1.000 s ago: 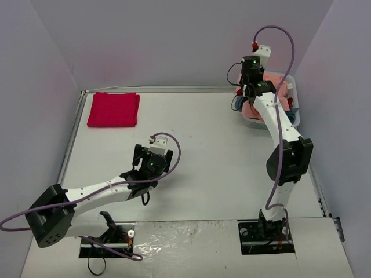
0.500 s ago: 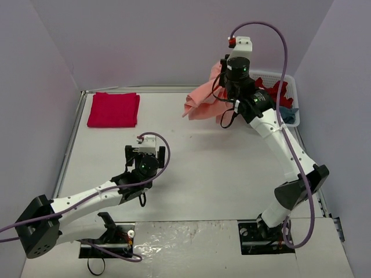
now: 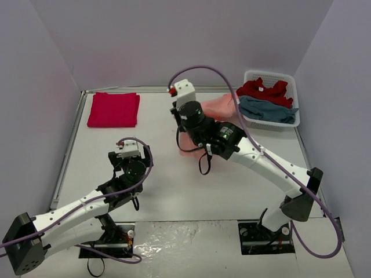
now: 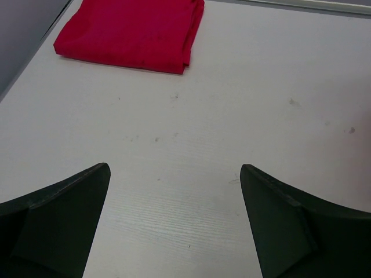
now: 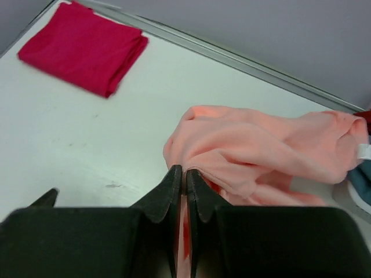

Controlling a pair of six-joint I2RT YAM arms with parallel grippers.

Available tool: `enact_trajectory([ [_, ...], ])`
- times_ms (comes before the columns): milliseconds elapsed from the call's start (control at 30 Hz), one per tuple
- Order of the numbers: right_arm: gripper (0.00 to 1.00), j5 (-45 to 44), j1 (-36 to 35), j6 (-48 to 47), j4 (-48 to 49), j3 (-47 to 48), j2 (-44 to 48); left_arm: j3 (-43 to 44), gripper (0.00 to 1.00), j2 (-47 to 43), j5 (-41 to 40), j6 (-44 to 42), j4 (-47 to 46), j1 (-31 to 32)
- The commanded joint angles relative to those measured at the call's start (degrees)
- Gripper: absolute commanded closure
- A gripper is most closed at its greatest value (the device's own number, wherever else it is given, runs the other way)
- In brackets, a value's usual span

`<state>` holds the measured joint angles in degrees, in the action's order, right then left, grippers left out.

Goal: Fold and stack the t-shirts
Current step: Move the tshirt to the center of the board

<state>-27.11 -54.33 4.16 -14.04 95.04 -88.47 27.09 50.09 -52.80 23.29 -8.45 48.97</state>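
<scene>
The white table (image 3: 191,194) spreads beneath both arms. The salmon-orange t-shirt (image 5: 255,145) bunches out just ahead and right of the right gripper (image 5: 184,169), whose jaws are pinched tight on a fold of it. The folded crimson t-shirt (image 4: 133,29) lies flat well ahead and left of the left gripper (image 4: 174,171) — fingers spread wide, holding nothing.

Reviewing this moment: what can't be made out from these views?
- Top external: the right arm covers most of the salmon t-shirt; where it is gripped is hidden.
- Right wrist: the right gripper, shut on that shirt, blocks its lower part; the teal t-shirt is cut off at the right edge.
- Left wrist: the folded red t-shirt has its far edge cut off by the frame top.
</scene>
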Motion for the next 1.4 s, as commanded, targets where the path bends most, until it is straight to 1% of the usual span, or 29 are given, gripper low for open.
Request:
enact_trajectory([
  [0, 1.00, -6.4, -6.2, -0.7, 1.2, -1.6, 3.7, 1.6, 0.06, 0.6, -1.9, 1.5, 2.2, -0.3],
  [133, 1.00, -8.8, -9.5, 2.0, 1.2, -5.8, 2.3, 1.8, 0.06, 0.5, -2.3, 1.8, 3.4, -0.4],
  [167, 0.97, -8.1, -9.7, 2.5, 1.2, -6.9, 2.0, 1.8, 0.06, -0.1, -2.4, 2.1, 3.7, -0.3],
  [200, 0.59, -7.7, -9.8, 3.6, 1.2, -9.1, 1.4, 1.7, 0.06, -0.4, -2.5, 2.1, 3.9, -0.3],
  [233, 0.50, -8.2, -9.7, 4.4, 1.2, -10.0, 1.1, 1.6, 0.06, -0.7, -2.5, 2.1, 3.8, -0.3],
  [300, 0.48, -10.6, -9.9, 5.5, 1.2, -12.8, 0.6, 1.2, 0.06, -1.7, -2.6, 2.2, 4.1, -0.3],
  [333, 0.45, -12.1, -9.7, 6.6, 1.2, -13.5, 0.1, 1.1, 0.06, -1.8, -2.7, 2.2, 4.0, -0.3],
  [367, 0.41, -13.2, -9.5, 7.0, 1.2, -14.1, 0.0, 1.2, 0.06, -2.0, -2.7, 2.2, 4.1, -0.4],
  [400, 0.32, -15.1, -9.2, 7.4, 1.3, -15.1, 0.0, 1.2, 0.06, -2.1, -2.8, 2.4, 4.4, -0.4],
  [433, 0.27, -15.8, -8.7, 8.3, 1.2, -15.6, -0.2, 1.2, 0.06, -2.2, -2.8, 2.5, 4.5, -0.4],
  [500, 0.25, -14.6, -5.7, 8.6, 1.2, -16.1, -0.3, 1.2, 0.06, -2.2, -2.7, 2.5, 4.6, -0.4],
  [567, 0.26, -13.8, -3.1, 8.8, 1.2, -16.6, -1.0, 1.3, 0.06, -2.0, -2.4, 2.5, 4.6, -0.4],
  [633, 0.27, -11.8, 3.8, 9.1, 1.3, -16.6, -3.5, 1.5, 0.06, -1.6, -2.1, 2.5, 4.5, -0.4],
  [667, 0.27, -11.6, 3.8, 9.2, 1.3, -16.6, -3.6, 1.5, 0.06, -1.3, -1.9, 2.4, 4.4, -0.4],
  [700, 0.27, -11.2, 7.1, 9.2, 1.2, -16.4, -5.4, 1.6, 0.06, -1.1, -1.9, 2.4, 4.5, -0.4],
  [800, 0.27, -9.7, 11.6, 8.6, 1.2, -14.8, -9.9, 1.9, 0.06, -0.3, -1.8, 2.5, 4.8, -0.4],
  [833, 0.27, -7.6, 14.3, 8.4, 1.2, -14.2, -11.2, 2.0, 0.06, 0.1, -1.7, 2.5, 4.6, -0.4],
  [933, 0.28, -4.8, 18.8, 7.6, 1.2, -11.5, -15.8, 2.2, 0.06, 0.5, -1.6, 2.5, 4.8, -0.4],
  [1200, 0.28, -2.7, 27.1, 7.6, 0.9, -3.9, -25.1, 2.0, 0.06, 0.7, -1.1, 2.4, 4.3, -0.5],
  [1367, 0.28, -1.4, 31.3, 7.4, -0.4, -1.3, -27.7, 2.6, 0.06, 2.5, 0.2, 1.8, 4.1, -0.6],
])
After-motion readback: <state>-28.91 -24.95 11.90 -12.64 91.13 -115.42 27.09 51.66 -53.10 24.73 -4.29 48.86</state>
